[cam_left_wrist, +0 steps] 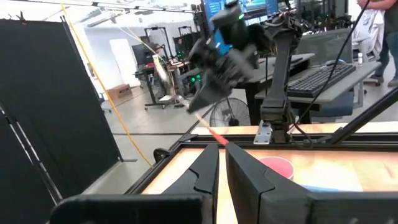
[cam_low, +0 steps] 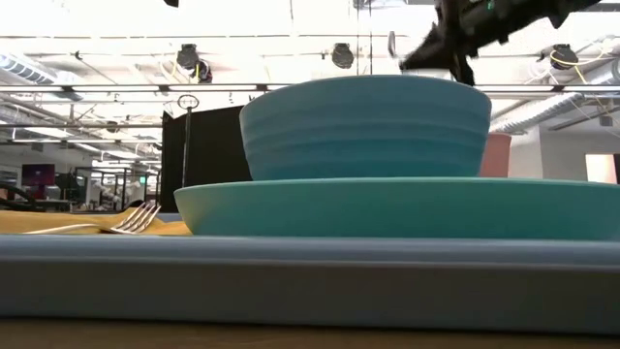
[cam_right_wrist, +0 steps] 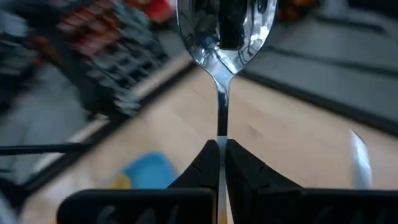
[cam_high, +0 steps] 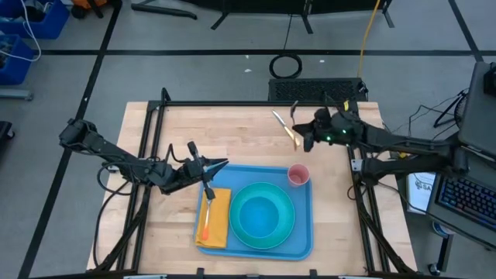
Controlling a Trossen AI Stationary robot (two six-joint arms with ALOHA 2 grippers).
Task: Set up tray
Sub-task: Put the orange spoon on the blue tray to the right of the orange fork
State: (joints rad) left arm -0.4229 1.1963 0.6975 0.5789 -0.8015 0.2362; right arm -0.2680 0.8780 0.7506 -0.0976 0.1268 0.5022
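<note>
The light-blue tray (cam_high: 304,232) lies at the table's near middle. On it are a turquoise plate (cam_low: 407,208) with a bowl (cam_high: 263,213), a pink cup (cam_high: 298,175), and a yellow napkin (cam_high: 219,209) with a fork (cam_low: 136,219) resting on it. My right gripper (cam_right_wrist: 222,146) hangs high over the table's far right, shut on a spoon (cam_right_wrist: 225,31). My left gripper (cam_high: 222,164) stands shut above the tray's far left corner, with nothing between its fingers (cam_left_wrist: 208,171). My right gripper pinches the spoon's thin metal neck (cam_right_wrist: 222,121) between its two fingers, just behind the bowl. The spoon lies across the fingers, its bowl sticking out to one side. The fingers come nearly level from the table's right. The spoon is lifted clear of the table.
A piece of cutlery with a silver end and a yellowish handle (cam_high: 285,128) lies on the bare wood beyond the tray, below my right gripper. A black frame (cam_high: 232,103) runs along the table's far and side edges. Bare wood shows left of the tray.
</note>
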